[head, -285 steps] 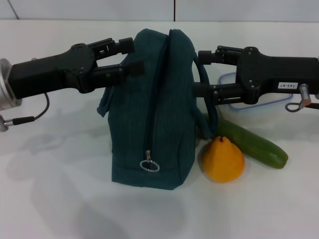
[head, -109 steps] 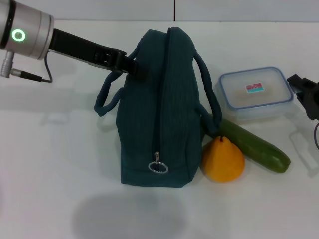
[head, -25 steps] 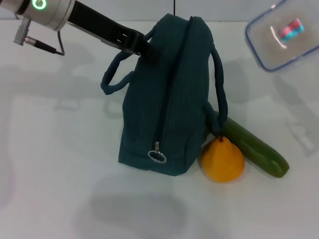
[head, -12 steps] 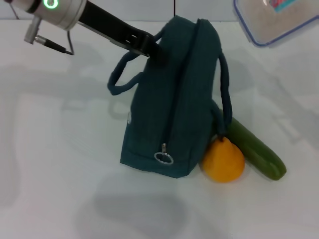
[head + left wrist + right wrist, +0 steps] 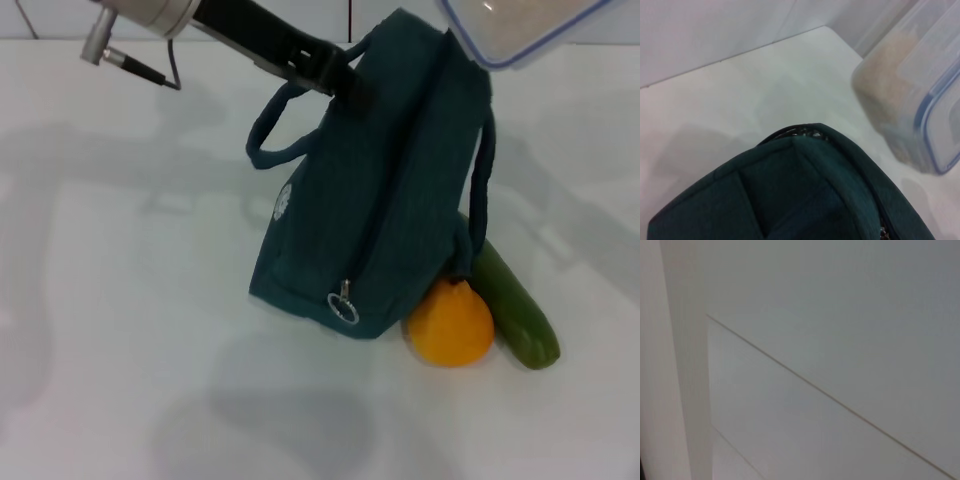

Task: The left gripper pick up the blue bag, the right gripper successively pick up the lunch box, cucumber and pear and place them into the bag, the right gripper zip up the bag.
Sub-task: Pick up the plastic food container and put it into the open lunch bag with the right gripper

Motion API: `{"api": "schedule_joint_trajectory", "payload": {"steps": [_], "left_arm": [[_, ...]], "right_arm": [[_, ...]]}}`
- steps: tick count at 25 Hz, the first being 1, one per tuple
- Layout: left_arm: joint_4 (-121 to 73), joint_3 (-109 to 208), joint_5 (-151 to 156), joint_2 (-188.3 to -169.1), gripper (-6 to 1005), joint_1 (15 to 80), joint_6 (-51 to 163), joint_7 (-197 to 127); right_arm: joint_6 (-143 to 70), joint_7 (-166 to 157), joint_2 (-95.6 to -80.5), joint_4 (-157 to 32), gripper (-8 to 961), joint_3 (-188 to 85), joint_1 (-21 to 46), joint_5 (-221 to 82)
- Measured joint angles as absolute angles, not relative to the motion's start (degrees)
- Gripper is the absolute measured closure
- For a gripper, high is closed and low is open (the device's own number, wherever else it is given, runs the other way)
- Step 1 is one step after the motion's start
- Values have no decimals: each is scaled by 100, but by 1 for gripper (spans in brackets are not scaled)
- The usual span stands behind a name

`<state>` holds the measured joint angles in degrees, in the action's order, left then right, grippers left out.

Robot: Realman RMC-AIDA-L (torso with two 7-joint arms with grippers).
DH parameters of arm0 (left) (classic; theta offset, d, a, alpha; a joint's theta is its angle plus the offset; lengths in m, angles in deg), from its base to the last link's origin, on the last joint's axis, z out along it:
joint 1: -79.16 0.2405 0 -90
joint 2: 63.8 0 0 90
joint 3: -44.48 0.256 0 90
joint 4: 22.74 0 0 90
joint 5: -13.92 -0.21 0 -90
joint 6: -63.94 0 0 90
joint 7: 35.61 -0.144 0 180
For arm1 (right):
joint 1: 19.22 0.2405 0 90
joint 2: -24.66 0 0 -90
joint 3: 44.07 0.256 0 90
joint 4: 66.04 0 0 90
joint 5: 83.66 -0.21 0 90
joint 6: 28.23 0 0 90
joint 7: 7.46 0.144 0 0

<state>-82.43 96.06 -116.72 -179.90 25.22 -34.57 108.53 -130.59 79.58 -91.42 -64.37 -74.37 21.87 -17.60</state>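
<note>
1. The blue bag (image 5: 385,190), dark teal ribbed fabric, stands tilted on the white bench (image 5: 120,330), its top leaning away to the right; its zip runs bottom to top and appears open, the metal ring pull (image 5: 345,308) hanging low.
2. The left claw (image 5: 345,85) meets the bag's upper edge by one strap handle (image 5: 280,140) and pinches it.
3. The lunch box (image 5: 515,25), clear plastic with a light blue rim, hangs above the bag's top; the right claw is out of sight.
4. The orange-yellow pear (image 5: 450,322) touches the bag's base, the smooth cucumber (image 5: 512,305) just beside it, angled away.
</note>
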Motion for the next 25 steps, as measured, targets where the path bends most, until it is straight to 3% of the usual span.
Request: {"api": "schedule_joint_trajectory", "payload": {"steps": [10, 25], "left_arm": [[-8181, 9590, -11667, -17992, 960, 2369, -3255, 10871], [-8180, 9571, -11660, -17989, 960, 2385, -3059, 10868]], "right_arm": [[-12667, 7713, -9152, -6529, 858, -7760, 2516, -1720], [-12093, 7471, -9151, -6794, 858, -8251, 2426, -1685]]}}
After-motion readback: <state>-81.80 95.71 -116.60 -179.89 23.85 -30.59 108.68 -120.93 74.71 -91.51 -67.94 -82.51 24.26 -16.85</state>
